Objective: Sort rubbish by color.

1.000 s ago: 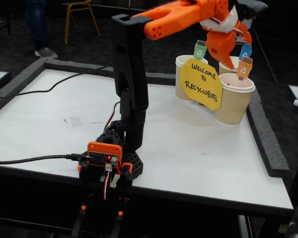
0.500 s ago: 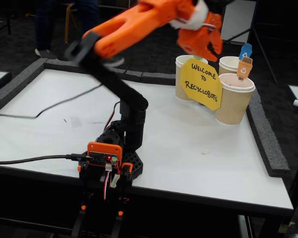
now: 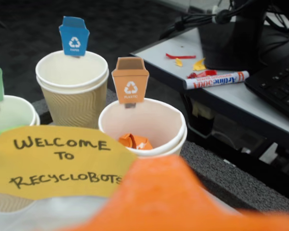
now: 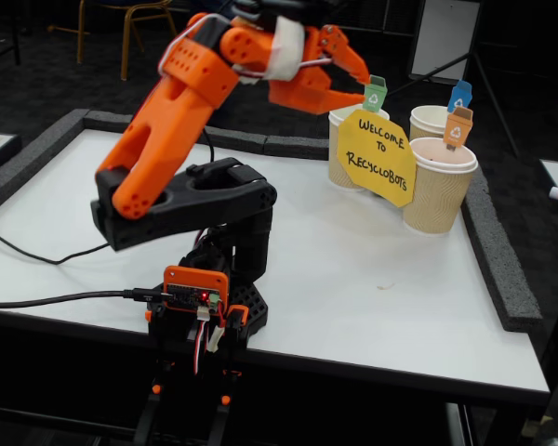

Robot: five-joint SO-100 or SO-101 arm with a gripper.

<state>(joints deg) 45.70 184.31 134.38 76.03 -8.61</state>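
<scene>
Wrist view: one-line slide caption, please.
Orange rubbish lies inside the orange-tagged paper cup, beside the blue-tagged cup and the yellow "Welcome to Recyclobots" sign.

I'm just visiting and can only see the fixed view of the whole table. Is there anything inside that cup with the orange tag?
Observer: Yes. The wrist view looks down into the orange-tagged cup, and an orange crumpled lump lies at its bottom.
Operator: And the cup with the blue tag?
Observer: The part of the blue-tagged cup that the wrist view sees into looks bare. Its bottom is hidden.
Operator: Is there anything past the cups?
Observer: On the neighbouring desk, red and yellow scraps lie near a marker.
</scene>
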